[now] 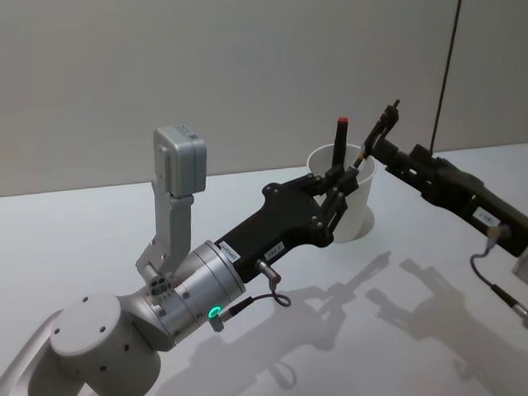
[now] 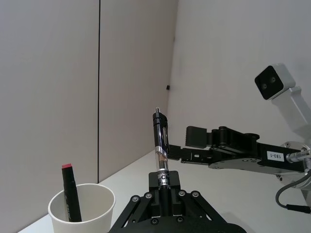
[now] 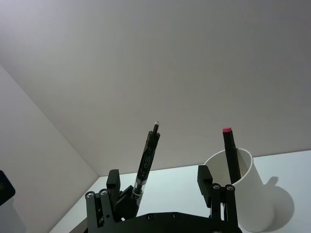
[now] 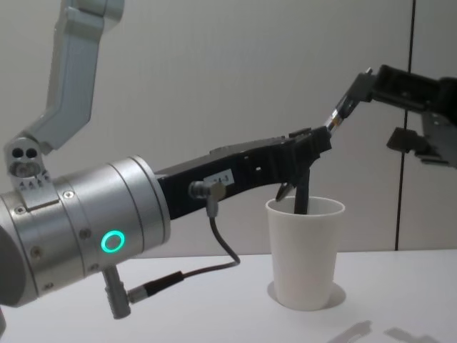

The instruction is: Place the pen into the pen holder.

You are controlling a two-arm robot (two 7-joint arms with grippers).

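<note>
The pen (image 2: 159, 141) slants toward the right gripper, its lower end pinched in the left gripper (image 2: 164, 180), just above the rim of the white cup (image 4: 303, 257) on the desk (image 1: 73, 241). The right gripper (image 3: 158, 175) has its fingers spread just short of the pen's upper part. A red-tipped marker (image 3: 231, 155) stands in the cup.

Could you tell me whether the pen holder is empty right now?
No, a red-tipped black marker stands inside the pen holder.
</note>
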